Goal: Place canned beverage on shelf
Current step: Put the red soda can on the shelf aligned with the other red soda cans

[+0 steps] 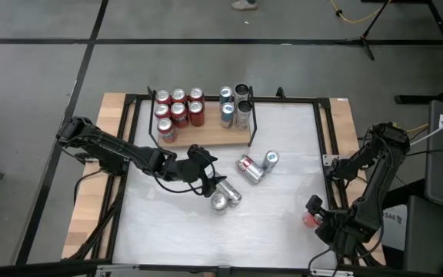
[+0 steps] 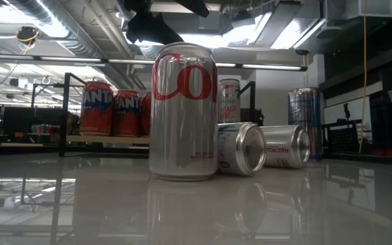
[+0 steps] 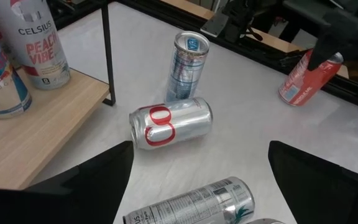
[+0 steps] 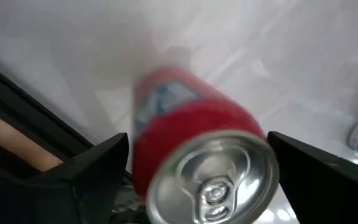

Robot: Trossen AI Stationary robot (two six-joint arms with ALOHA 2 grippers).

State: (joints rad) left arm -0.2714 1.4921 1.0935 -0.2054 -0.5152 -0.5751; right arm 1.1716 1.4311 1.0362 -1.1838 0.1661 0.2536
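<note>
- Left gripper (image 1: 206,178) hangs over the counter (image 1: 283,223) with its fingers spread apart and nothing between them, just in front of the shelf (image 1: 206,138)
- Silver can (image 1: 231,194) lies on its side right beside this gripper, long axis slanting across the counter; an upright silver can (image 1: 219,202) touches it
- Right gripper (image 1: 314,215) sits well away at the counter's right edge, fingers either side of a red can (image 1: 308,218); whether they press on it I cannot tell
- Judging by this, the left arm is the nearer one for the lying can, and the shelf with its standing cans lies just behind it
</note>
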